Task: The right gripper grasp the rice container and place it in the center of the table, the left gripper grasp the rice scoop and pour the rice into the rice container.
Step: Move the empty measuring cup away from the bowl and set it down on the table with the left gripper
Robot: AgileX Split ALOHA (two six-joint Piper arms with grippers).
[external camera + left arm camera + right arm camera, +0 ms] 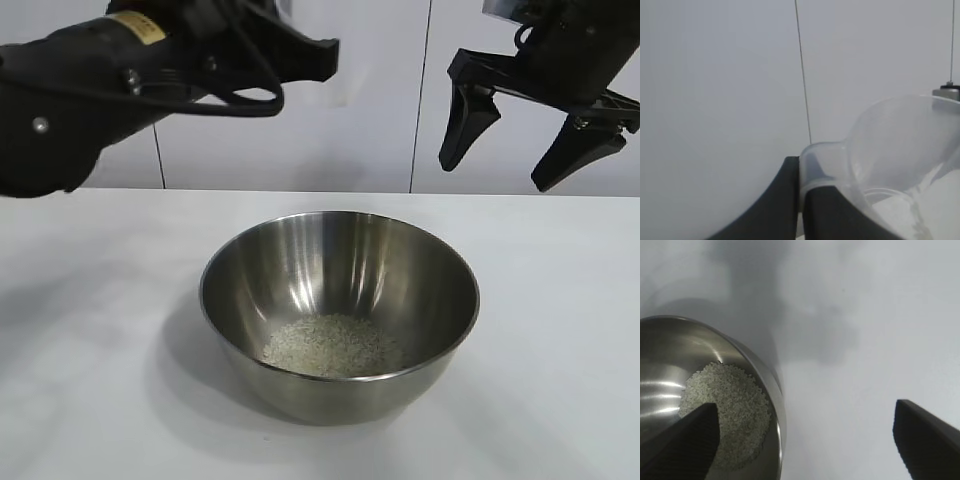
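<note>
L gripper point(801, 210), yellow label point(137, 27) unreadable

rice container point(340, 285): shiny steel | rice scoop point(890, 150): clear smooth plastic | table point(90, 300): matt white

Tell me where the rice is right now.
The rice lies in a heap at the bottom of the steel rice container, mid-table in the exterior view.

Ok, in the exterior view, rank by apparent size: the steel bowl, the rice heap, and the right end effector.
1. Steel bowl, clearly largest.
2 and 3. Right end effector spans clearly wider than the rice heap. The end effector hangs above the table, its distance from the camera unclear, but by apparent size it ranks second and the rice heap third.
</note>
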